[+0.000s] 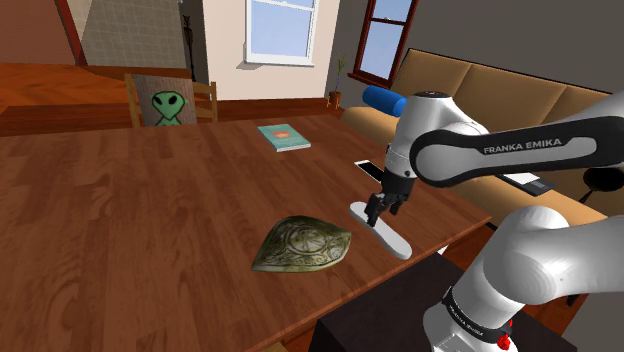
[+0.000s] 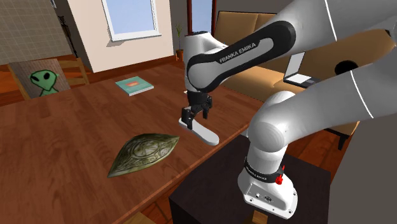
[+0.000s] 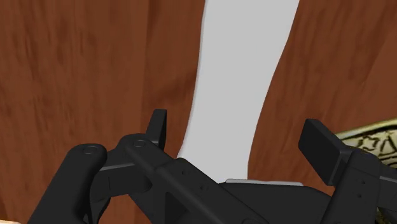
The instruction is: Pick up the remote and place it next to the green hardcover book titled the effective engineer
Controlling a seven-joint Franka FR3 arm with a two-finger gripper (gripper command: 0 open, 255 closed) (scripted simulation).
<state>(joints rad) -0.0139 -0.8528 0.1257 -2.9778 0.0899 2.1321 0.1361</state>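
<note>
Near the bench's (image 1: 150, 220) edge, the remote (image 1: 392, 240) is lying under a spread claw (image 1: 385, 212).
Open wood is running from the stand-side edge to the green book (image 1: 284, 137), which is lying well apart toward the far side. A bronze shield ornament (image 1: 303, 246) is sitting near the pale grey remote. The claw's fingers (image 3: 321, 143) are straddling one end of the remote without touching it.

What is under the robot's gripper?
A pale grey remote lies flat on the wooden table, between the open fingers of the gripper, which do not touch it. The gripper covers the remote's far end.
</note>
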